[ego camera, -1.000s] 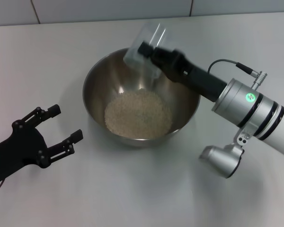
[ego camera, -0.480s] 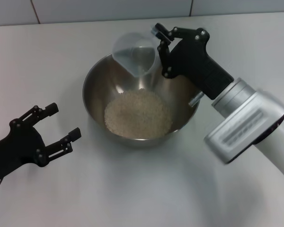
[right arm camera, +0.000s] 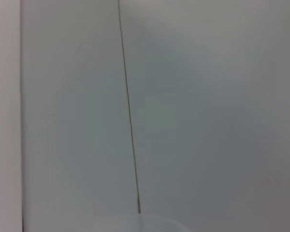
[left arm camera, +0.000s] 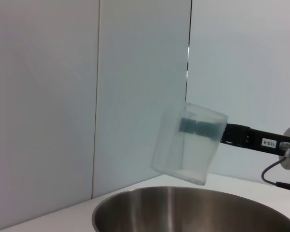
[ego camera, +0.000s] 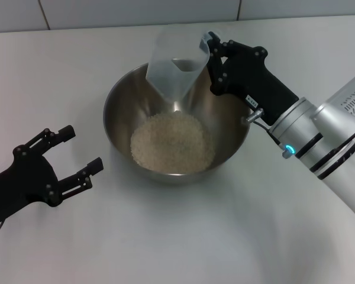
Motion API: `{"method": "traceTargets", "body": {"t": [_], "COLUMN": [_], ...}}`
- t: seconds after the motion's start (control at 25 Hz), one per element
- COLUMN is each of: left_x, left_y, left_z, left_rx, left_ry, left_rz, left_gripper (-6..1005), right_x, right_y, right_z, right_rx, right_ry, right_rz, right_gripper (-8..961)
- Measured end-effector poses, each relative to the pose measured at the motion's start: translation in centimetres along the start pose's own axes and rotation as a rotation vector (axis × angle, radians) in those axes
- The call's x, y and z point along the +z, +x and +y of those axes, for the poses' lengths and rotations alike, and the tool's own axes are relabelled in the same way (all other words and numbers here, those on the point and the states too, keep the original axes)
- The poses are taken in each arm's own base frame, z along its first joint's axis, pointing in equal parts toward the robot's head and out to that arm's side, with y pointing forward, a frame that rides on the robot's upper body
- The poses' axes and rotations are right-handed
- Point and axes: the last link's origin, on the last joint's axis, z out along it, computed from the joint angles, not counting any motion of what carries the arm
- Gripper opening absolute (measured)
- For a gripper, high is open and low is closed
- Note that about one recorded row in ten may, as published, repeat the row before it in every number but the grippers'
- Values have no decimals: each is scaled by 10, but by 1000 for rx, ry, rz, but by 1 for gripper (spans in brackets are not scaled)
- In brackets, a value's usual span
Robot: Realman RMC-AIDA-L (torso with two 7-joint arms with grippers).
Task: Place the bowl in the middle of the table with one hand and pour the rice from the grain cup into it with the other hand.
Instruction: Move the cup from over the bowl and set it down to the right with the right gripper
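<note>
The steel bowl (ego camera: 121,97) sits in the middle of the white table (ego camera: 183,236), holding a pale mound of rice (ego camera: 173,143). Above its far rim hangs the clear grain cup (ego camera: 176,65), nearly upright and looking empty, with my right gripper (ego camera: 208,56) shut on its side. In the left wrist view the cup (left arm camera: 189,143) floats just over the bowl's rim (left arm camera: 183,193). My left gripper (ego camera: 77,151) hangs open above the table to the left of the bowl, touching nothing.
A tiled wall (ego camera: 136,12) runs along the table's far edge. The right arm's silver forearm (ego camera: 325,142) reaches in across the right side of the table.
The right wrist has turned the cup back from a tipped pouring pose to nearly upright above the bowl's far rim. The left gripper has barely moved.
</note>
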Motion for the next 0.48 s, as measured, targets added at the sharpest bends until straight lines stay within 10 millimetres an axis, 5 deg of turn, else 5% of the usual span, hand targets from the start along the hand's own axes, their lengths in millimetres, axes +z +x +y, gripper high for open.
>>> {"method": "traceTargets", "body": {"t": [0.32, 0.48], "left_x": [0, 0], "left_y": [1, 1], "left_z": [0, 0], "left_rx": [-1, -1], "left_ry": [-1, -1], "left_rz": [4, 4], "left_gripper": [859, 859], "right_x": [-4, -15], "right_y": [1, -6], "right_z": [-3, -22], "right_rx": [-17, -55], "right_ry": [6, 112], "right_rz": [1, -49], "right_gripper": [14, 15]}}
